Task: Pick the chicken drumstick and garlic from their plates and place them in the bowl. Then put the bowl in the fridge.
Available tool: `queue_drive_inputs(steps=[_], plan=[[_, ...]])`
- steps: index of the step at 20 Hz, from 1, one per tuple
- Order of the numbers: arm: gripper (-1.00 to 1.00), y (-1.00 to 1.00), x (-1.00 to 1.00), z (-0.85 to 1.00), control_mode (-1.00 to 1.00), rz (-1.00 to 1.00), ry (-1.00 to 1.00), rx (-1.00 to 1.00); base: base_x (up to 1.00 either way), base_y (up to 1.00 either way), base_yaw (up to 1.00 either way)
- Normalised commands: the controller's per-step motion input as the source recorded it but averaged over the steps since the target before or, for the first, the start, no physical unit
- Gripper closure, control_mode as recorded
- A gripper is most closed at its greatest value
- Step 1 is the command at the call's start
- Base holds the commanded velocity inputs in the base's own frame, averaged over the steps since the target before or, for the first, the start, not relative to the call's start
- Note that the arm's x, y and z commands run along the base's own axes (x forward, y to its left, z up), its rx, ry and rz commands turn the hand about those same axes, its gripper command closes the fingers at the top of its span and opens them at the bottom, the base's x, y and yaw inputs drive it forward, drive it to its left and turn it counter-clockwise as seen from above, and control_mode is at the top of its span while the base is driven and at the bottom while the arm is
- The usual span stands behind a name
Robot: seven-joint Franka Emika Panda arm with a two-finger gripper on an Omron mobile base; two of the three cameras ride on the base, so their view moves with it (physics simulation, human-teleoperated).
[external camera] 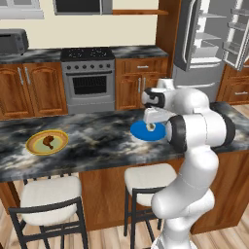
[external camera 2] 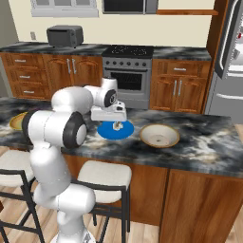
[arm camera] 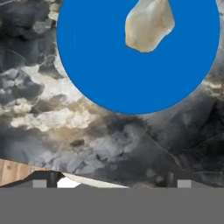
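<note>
Drumstick (external camera: 48,141) sits on yellow plate (external camera: 34,146) far left on desk (external camera: 97,141). Claw (external camera: 153,125) released, empty, over blue plate (arm camera: 109,78); garlic (arm camera: 148,24) lies just ahead of fingertips, long axis tilted. Bowl (external camera 2: 159,135) right.

Even, bright rendered light, soft faint shadows, slightly blurry low-resolution pictures.

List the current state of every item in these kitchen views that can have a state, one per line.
Stainless-steel grey fridge: door open, white shelves showing.
Off-white garlic bulb: lying on the bright blue plate, not gripped.
Reddish-brown chicken drumstick: lying on the yellow-rimmed plate.
Tan bowl: upright on the marble counter, empty.
Gripper: open, above the blue plate, holding nothing.
Oven: door shut.
</note>
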Motion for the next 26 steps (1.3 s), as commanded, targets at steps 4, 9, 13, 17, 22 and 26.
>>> queue_drive_inputs(steps=[4,9,13,17,22,26], plan=[[-1.0,-0.02,0.51,-0.2,-1.0,-0.06,0.11,0.0,0.0,0.0,0.0],[-1.0,-0.05,0.52,-0.2,-1.0,-0.07,0.17,0.0,0.0,0.0,0.0],[-1.0,-0.01,0.47,-0.21,-1.0,-0.07,0.19,0.0,0.0,0.0,0.0],[-1.0,0.0,0.23,-0.28,-1.0,-0.05,0.16,0.0,0.0,0.0,0.0],[-1.0,0.0,0.32,-0.23,-1.0,-0.04,0.03,-0.01,0.0,0.0,0.0],[-1.0,0.0,0.27,-0.16,-1.0,-0.04,0.0,0.0,0.0,0.0,0.0]])
